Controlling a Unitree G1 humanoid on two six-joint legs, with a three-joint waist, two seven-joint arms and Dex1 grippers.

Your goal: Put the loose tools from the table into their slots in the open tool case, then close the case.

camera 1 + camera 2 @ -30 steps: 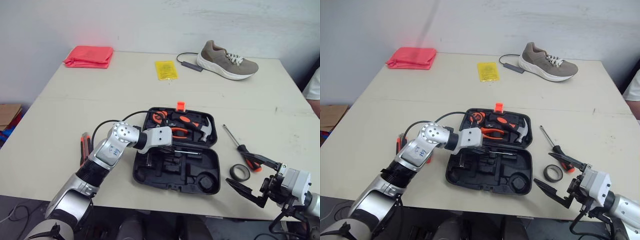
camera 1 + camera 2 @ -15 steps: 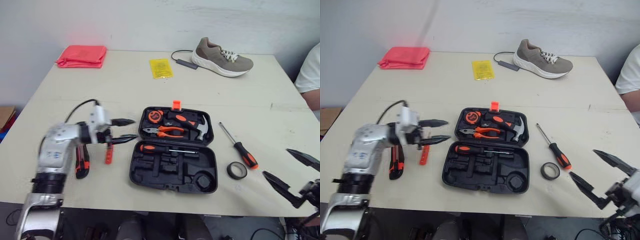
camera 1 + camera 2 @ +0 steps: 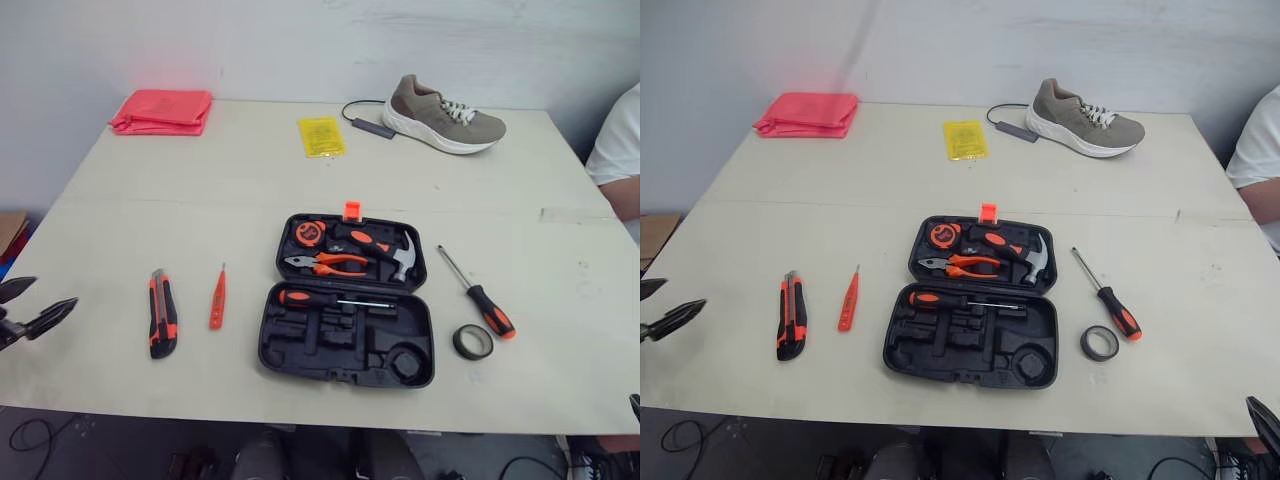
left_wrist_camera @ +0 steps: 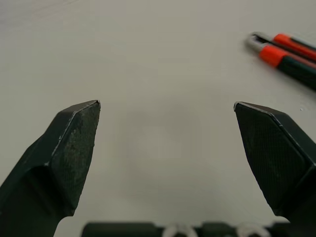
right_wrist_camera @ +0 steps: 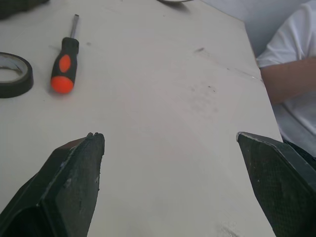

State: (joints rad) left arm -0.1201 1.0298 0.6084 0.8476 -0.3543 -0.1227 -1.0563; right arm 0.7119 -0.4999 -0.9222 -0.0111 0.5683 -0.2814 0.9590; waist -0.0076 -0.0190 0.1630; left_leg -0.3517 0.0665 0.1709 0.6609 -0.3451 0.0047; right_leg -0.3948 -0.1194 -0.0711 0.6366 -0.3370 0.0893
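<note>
Tools lie loose beside the open tool case (image 3: 330, 352), utility knife (image 3: 161, 314) and orange tester (image 3: 216, 300) left, screwdriver (image 3: 478, 293) and tape roll (image 3: 457, 344) right: light, rigid, probably best pinched mid-handle; left gripper (image 4: 166, 106) and right gripper (image 5: 169, 136) gape wide, empty.

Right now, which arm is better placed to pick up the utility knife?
Left. The left tool is open at the table's left edge, near the utility knife; the tool case lies between that knife and the right tool.
</note>
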